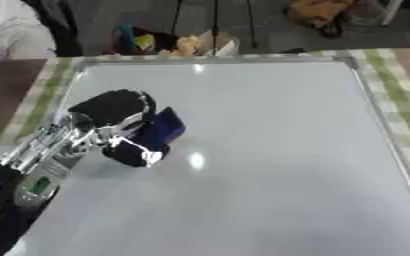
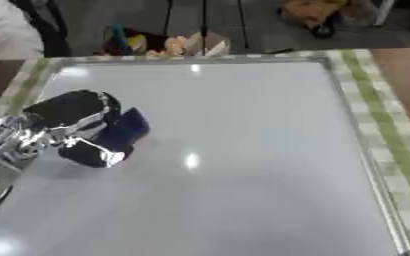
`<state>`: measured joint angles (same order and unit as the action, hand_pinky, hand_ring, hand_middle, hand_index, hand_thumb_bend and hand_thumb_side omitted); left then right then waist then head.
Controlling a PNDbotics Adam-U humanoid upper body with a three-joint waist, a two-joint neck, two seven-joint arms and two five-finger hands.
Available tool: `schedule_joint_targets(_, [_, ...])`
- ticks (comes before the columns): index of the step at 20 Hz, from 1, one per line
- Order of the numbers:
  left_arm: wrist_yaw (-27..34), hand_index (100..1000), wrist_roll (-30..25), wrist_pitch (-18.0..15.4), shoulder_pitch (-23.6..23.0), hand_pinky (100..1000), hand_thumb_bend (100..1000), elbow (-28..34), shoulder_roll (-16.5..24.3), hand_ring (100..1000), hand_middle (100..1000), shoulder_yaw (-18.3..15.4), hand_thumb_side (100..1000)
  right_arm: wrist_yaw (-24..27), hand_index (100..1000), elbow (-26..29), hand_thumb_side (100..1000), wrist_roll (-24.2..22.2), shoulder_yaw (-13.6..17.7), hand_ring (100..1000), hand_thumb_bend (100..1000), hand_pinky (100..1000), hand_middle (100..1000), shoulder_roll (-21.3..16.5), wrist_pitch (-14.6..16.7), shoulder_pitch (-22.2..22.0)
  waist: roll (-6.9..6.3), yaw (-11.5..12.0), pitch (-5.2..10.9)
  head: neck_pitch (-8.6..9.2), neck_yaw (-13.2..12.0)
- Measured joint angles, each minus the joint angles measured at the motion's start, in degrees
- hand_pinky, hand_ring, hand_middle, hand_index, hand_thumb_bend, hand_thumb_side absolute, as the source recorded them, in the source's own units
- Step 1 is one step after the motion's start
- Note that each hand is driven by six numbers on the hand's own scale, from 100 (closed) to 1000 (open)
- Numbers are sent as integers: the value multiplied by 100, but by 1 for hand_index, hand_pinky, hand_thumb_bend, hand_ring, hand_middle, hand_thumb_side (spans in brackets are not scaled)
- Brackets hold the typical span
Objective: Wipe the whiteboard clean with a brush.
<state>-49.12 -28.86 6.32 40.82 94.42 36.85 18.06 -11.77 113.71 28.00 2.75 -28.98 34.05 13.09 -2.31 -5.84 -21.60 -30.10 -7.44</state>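
The whiteboard (image 1: pixel 261 150) lies flat in front of me, filling most of the view, and its surface looks already free of any marks I can make out, with only ceiling-light glare on it. The brush (image 1: pixel 160 129), a dark blue block, sits on the board's left half, closer to the middle than the left frame. My left hand (image 1: pixel 121 125) has its fingers and thumb curled around it, pressing it down onto the board. My right hand is not in either view. I judge I'm mid-wipe, with the stroke working the left side of the board. Since I see no ink left, the next move calls for sweeping the brush across the rest of the surface toward the right frame, keeping its face flat on the board. The board rests on a green-checked tablecloth (image 1: pixel 401 95), and beyond its far edge there is floor clutter (image 1: pixel 191 44) I can ignore.
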Motion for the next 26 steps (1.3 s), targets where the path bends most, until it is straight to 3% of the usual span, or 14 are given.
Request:
schedule_joint_targets(15, [-348,286,375,270,122,405,270,-972,169,620,503,-546,386,-31,821,0,955,6,-32,755,100,804,561,0,6,-1,10,-5,-24,50,-151])
schedule_joint_targets(26, [-439,286,420,271,257,408,269,-1473,251,620,503,-745,387,-52,821,0,955,12,-35,755,100,804,560,0,14,-2,10,-23,-30,55,-214])
